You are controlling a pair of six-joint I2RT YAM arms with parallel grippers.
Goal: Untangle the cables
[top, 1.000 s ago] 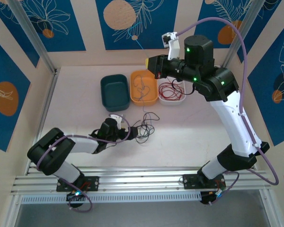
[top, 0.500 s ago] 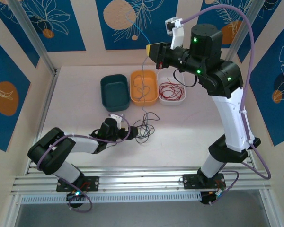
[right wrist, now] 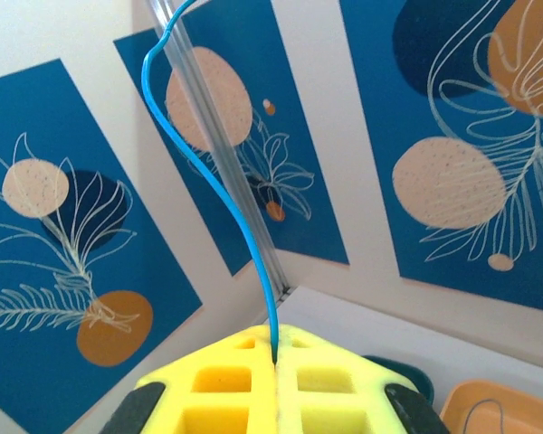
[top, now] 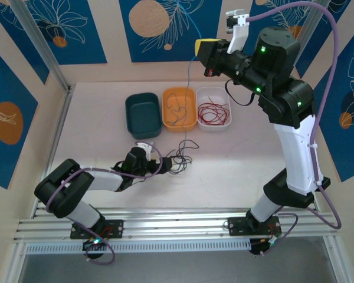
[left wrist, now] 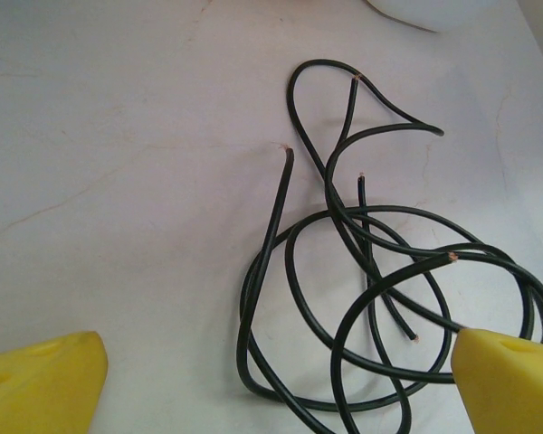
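Bright, even light fell from above in the overhead view. The tabletop (top: 94, 112) looked pale and flat, with only soft, short shadows under the arms. Small green lights glowed on the right arm (top: 292, 147).

In the left wrist view the black cables (left wrist: 275, 208) were sharp and cast only faint, diffuse shadows. The yellow fingertips (left wrist: 38, 384) of the left end effector (left wrist: 276, 384) sat at the bottom corners, softened by their nearness to the lens.

In the right wrist view the pads (right wrist: 226, 380) of the right end effector (right wrist: 274, 362) were slightly out of focus. The blue cable (right wrist: 246, 226) stayed fairly crisp, and the upper left corner washed out toward white.
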